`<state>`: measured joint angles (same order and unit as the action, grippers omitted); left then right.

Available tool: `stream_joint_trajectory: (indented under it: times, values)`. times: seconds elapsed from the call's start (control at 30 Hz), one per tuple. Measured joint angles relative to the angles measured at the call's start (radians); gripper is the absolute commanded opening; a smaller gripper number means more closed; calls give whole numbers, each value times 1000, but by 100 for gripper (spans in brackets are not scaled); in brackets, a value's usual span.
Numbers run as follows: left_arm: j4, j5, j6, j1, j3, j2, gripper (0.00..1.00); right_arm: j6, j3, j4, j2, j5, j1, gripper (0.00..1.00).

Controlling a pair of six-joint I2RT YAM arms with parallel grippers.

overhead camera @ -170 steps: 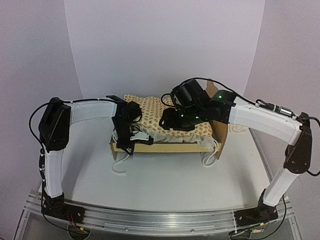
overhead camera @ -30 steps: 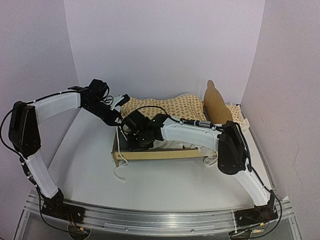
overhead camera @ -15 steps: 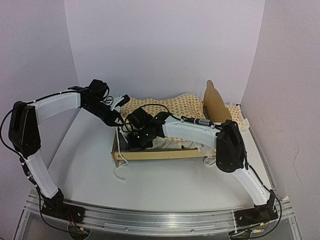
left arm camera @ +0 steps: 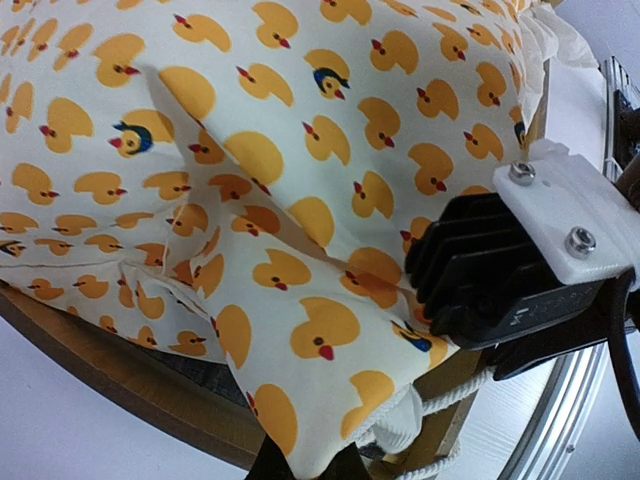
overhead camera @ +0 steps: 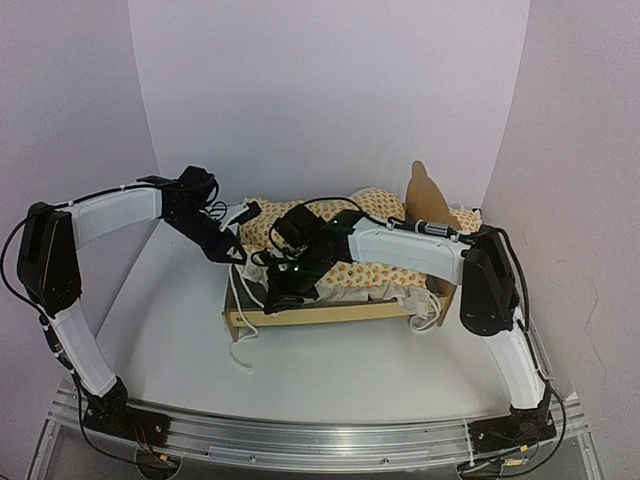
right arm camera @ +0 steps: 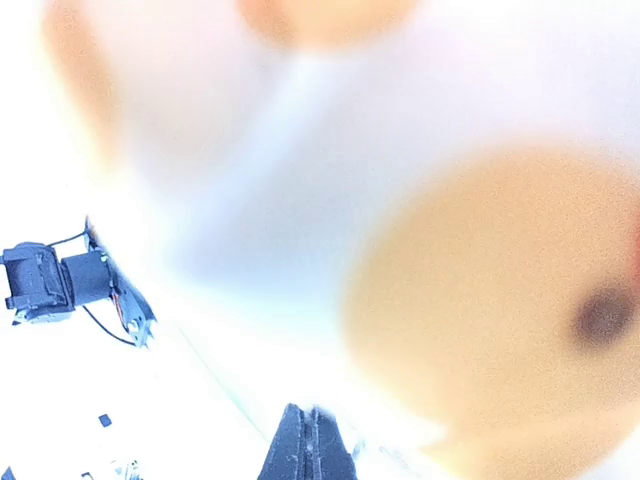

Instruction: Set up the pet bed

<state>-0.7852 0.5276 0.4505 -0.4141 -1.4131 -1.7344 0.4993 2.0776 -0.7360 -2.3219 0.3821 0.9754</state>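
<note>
Plywood pet bed (overhead camera: pixel 330 312) mid counter (overhead camera: pixel 330 385), now more covered by duck-print cushion (overhead camera: pixel 375 272). Right end effector (overhead camera: pixel 283 288): just closed tight at near-left cushion edge, hold on fabric unclear. Left end effector (overhead camera: pixel 233 250): pinching cushion corner. Probably seating cushion into frame.

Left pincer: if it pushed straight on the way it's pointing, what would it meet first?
The duck-print cushion: the left pincer looks shut on its corner, so the fabric lies directly ahead and fills the wrist view. What lies behind it is hidden.
</note>
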Motion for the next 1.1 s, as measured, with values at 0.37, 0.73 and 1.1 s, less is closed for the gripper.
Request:
stream_joint_trajectory:
  times: [0.37,0.73,1.1]
  values:
    - [-26,20,44,0,29,0,0,3,181,-55,-94,-91,-12,0]
    - [-26,18,46,0,28,0,0,-25,270,-27,-80,-218,-41,0]
    - [-27,-6,47,0,28,1,0,-283,48,19,-35,-153,-54,0]
